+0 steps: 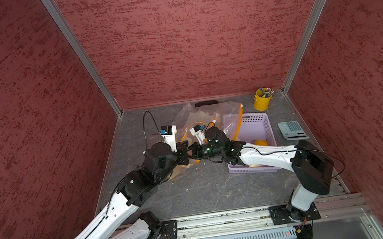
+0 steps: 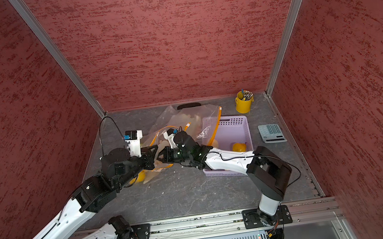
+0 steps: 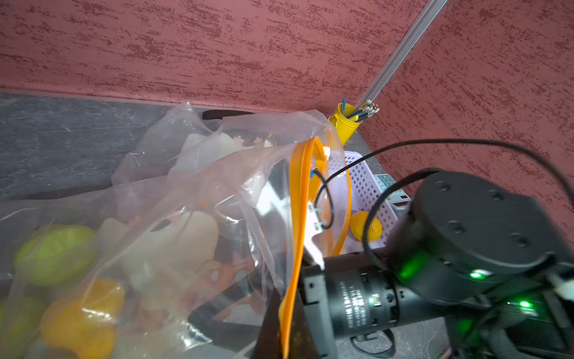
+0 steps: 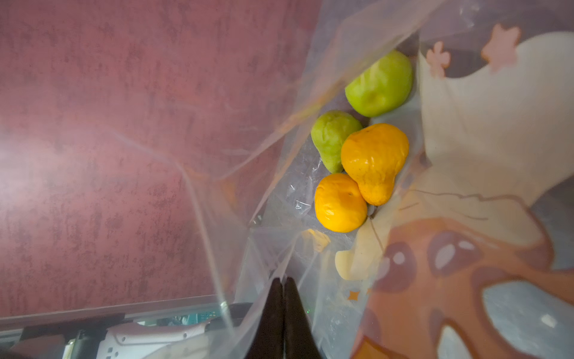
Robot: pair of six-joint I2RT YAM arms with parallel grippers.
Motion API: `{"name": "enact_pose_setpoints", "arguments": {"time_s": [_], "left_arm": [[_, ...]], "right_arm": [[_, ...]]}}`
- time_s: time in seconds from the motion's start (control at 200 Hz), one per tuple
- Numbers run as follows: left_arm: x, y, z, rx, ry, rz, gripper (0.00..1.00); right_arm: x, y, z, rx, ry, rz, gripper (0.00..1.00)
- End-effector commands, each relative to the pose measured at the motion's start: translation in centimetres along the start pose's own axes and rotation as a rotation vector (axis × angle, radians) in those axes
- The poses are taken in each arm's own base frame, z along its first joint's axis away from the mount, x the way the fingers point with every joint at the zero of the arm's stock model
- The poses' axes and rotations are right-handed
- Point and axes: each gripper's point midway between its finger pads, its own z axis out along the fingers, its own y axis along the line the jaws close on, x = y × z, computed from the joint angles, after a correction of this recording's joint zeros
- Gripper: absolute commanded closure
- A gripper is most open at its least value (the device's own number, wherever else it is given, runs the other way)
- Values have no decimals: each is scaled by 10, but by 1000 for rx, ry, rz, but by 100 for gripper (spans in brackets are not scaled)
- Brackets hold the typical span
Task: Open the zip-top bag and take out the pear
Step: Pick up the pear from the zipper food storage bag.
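- Left arm (image 1: 102, 219), a white shell with black joints, lies nearest the lens; its elbow is cut off at the frame's bottom edge.
- Left gripper (image 1: 184, 151) is clamped on the orange zip strip (image 3: 298, 217); film hides most of its fingertips.
- Zip-top bag (image 1: 200, 113) is crinkled, clear and printed. Inside, the yellow pear (image 4: 374, 158) touches a green pear (image 4: 334, 138) and a round orange fruit (image 4: 340, 203).
- Right gripper (image 4: 283, 284) pinches clear bag film, fingers together.
- Lilac perforated basket (image 1: 259, 120) is half covered by the right arm.

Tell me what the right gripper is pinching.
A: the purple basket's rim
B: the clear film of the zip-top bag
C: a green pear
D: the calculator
B: in the right wrist view the right gripper is shut on a fold of the zip-top bag.
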Motion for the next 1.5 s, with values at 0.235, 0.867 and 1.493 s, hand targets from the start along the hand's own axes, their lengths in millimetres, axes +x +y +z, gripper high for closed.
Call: {"name": "enact_pose_setpoints", "arguments": {"time_s": [0.235, 0.867, 1.493], "left_arm": [[-18, -42, -8, 84, -98, 41, 100], [-62, 46, -48, -18, -186, -226, 16], [137, 292, -33, -774, 155, -819, 33]], "right_arm": [[14, 5, 38, -161, 96, 84, 100], [38, -63, 79, 10, 274, 101, 61], [43, -80, 89, 35, 302, 17, 28]]}}
